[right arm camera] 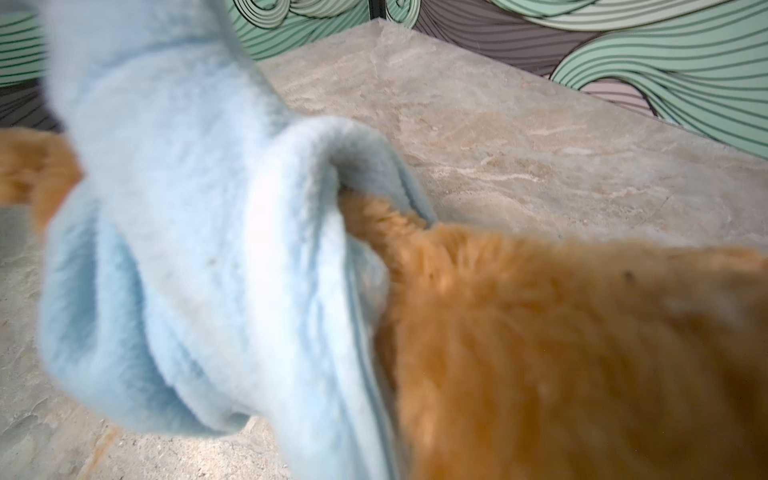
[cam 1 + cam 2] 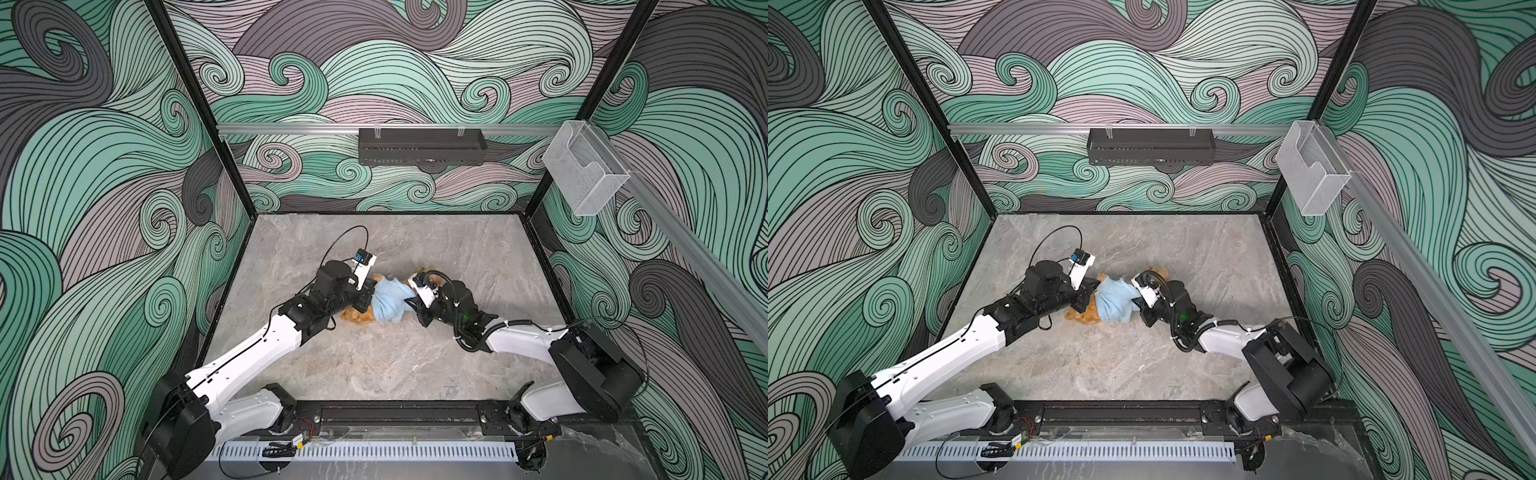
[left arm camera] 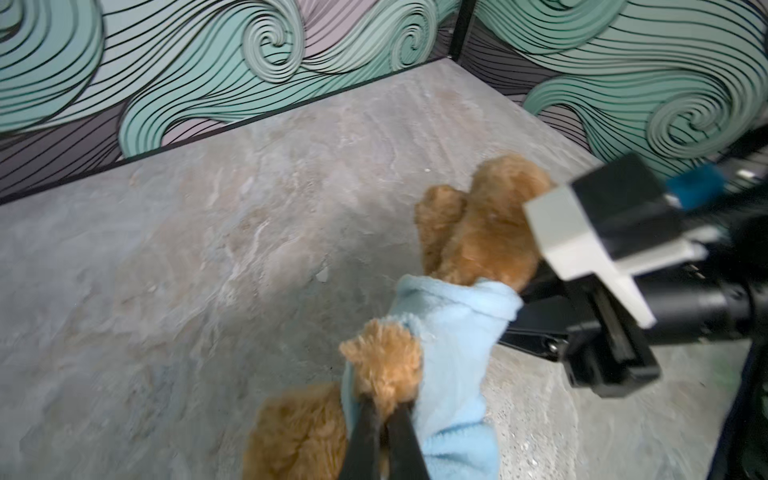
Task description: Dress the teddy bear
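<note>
While nipping left gripper (image 3: 384, 409) shut on a paw of shaggy golden-brown plush teddy bear (image 3: 490, 232), apparently aims to thread arm through sleeve of light-blue fleece garment (image 3: 453, 316). Clamps right gripper (image 2: 412, 306) on garment, bracing it. Bear mid-table; grey marbled table (image 2: 374, 365) edges well apart, ample room.

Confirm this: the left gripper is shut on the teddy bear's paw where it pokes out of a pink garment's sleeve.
Wrong on the colour: the garment is light blue, not pink. The left wrist view shows the left gripper shut on the teddy bear's paw where it pokes out of the sleeve of the light-blue garment.
</note>
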`<state>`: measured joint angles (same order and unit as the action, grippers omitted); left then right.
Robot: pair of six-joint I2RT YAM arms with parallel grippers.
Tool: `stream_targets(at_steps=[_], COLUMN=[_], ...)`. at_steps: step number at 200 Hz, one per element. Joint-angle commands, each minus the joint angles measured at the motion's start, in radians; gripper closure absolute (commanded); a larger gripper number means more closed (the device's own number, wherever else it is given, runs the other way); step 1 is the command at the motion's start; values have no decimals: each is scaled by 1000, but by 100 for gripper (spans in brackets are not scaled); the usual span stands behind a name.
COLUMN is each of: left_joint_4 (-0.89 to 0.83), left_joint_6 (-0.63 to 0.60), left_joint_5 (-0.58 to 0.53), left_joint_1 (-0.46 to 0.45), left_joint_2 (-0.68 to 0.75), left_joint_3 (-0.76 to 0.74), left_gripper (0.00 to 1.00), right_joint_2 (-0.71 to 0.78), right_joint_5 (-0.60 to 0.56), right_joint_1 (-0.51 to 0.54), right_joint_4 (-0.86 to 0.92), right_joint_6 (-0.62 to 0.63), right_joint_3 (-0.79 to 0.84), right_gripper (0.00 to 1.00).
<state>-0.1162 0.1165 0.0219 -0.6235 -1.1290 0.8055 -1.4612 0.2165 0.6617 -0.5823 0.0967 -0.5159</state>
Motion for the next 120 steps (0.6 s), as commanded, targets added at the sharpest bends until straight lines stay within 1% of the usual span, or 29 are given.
stream_targets(at_steps=[1, 8, 17, 20, 31, 44, 53, 66, 68, 70, 74, 86, 99, 120], left_joint_4=[53, 58, 67, 72, 57, 9, -26, -35, -36, -35, -33, -34, -48, -89], left_joint_6=[164, 154, 120, 109, 93, 53, 44, 11, 8, 6, 4, -9, -9, -1], left_joint_5=[-200, -157, -75, -38, 47, 123, 147, 192, 197, 202, 207, 218, 217, 220], left_joint_1=[19, 19, 19, 19, 19, 19, 18, 19, 19, 19, 19, 19, 19, 19], left_joint_2=[11, 1, -14, -21, -51, -90, -112, -133, -136, -139, -143, -156, -168, -185], left_joint_3=[72, 76, 82, 85, 102, 129, 143, 144, 145, 145, 144, 151, 164, 196], left_gripper=[100, 100, 100, 100, 100, 100, 100, 100, 100, 100, 100, 100, 100, 100], right_joint_2=[-9, -7, -8, -9, -8, 5, 22, 51, 55, 60, 71, 104, 152, 244], right_joint_5=[-70, -62, -57, -56, -70, -131, -182, -230, -234, -239, -247, -269, -278, -289], right_joint_1=[-23, -21, -18, -19, -18, -19, -25, -34, -37, -38, -40, -47, -60, -63], right_joint_4=[61, 47, 49, 52, 85, 143, 200, 279, 291, 303, 328, 378, 403, 421], right_joint_6=[46, 51, 55, 55, 46, 21, 2, -19, -21, -22, -26, -38, -63, -66], right_joint_3=[76, 78, 72, 68, 46, 19, -1, -28, -30, -32, -39, -51, -50, -49], right_gripper=[100, 100, 100, 97, 82, 61, 52, 42, 38, 32, 29, 21, 18, 11])
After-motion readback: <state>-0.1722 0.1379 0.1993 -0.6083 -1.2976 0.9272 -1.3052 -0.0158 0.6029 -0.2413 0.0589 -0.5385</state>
